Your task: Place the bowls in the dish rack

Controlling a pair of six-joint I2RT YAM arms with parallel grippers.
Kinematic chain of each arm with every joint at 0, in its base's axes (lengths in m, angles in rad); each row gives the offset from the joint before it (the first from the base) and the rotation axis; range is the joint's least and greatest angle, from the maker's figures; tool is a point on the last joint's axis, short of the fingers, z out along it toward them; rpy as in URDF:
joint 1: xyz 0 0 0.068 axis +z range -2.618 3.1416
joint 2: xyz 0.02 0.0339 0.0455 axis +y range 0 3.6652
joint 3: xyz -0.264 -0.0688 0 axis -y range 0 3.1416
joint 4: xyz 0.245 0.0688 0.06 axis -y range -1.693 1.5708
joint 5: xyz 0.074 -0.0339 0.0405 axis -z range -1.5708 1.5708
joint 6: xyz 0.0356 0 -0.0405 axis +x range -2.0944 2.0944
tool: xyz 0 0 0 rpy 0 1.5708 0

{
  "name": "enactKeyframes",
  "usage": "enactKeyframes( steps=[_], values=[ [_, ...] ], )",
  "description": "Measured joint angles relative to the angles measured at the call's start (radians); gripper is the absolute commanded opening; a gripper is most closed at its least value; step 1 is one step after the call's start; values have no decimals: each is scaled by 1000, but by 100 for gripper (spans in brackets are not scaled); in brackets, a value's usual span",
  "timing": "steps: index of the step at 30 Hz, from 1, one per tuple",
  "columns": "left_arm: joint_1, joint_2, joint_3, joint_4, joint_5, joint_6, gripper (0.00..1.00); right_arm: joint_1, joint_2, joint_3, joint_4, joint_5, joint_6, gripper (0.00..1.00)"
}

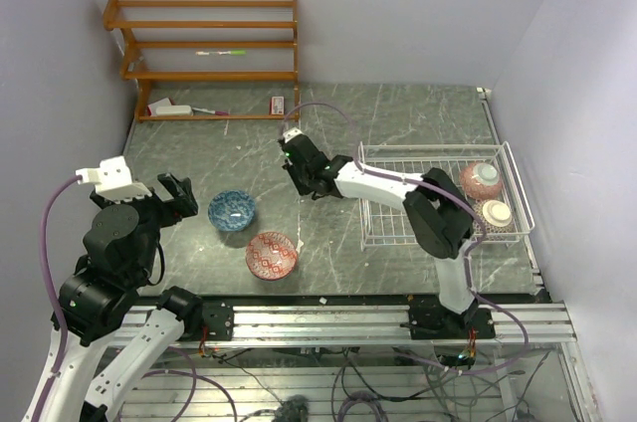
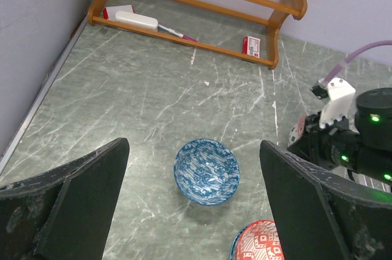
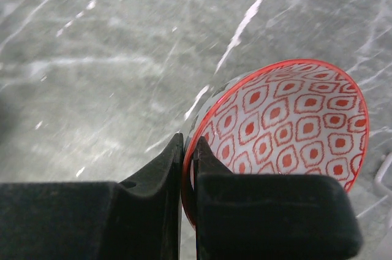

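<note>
One red bowl [image 3: 288, 125] sits in right jaws; box [image 2: 251, 46] label illegible.

Grey marbled table [image 1: 398, 113] with blue bowl [image 1: 231, 210], red bowl [image 1: 271, 255], dish rack [image 1: 428, 147], wooden shelf [image 1: 209, 76]

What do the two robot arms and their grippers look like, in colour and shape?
Both arms have white links and round black joints: the left arm, the right arm. A purple cable runs along each. The left gripper and the right gripper have wide, flat black fingers, scuffed at the edges. Small green lights glow on the right wrist.
</note>
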Motion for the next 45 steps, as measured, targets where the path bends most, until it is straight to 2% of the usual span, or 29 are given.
enactKeyframes(
  steps=[3, 7, 13, 16, 24, 29, 33, 40, 45],
  values=[
    [0, 0, 0, 0, 0, -2, 99, 0, -85, -74, 21, -81, 12, 0],
    [0, -2, 0, -3, -3, -2, 99, 0, -276, -164, 69, -219, 34, 0],
    [0, -4, 7, -5, -6, -1, 99, -41, -568, -257, 219, -429, 92, 0],
    [0, -4, 13, -5, -6, 0, 99, -114, -672, -322, 281, -542, 141, 0],
    [0, -3, 31, -4, -1, 11, 99, -484, -890, -554, 326, -740, 274, 0],
    [0, -1, 34, -3, 2, 16, 99, -578, -944, -598, 333, -826, 320, 0],
    [0, 3, 34, -3, 9, 16, 99, -671, -949, -670, 407, -927, 390, 0],
    [0, 11, 38, -4, 9, 20, 99, -860, -906, -880, 599, -1096, 583, 0],
    [0, 16, 40, -3, 10, 20, 99, -887, -808, -937, 782, -1192, 703, 0]
  ],
)
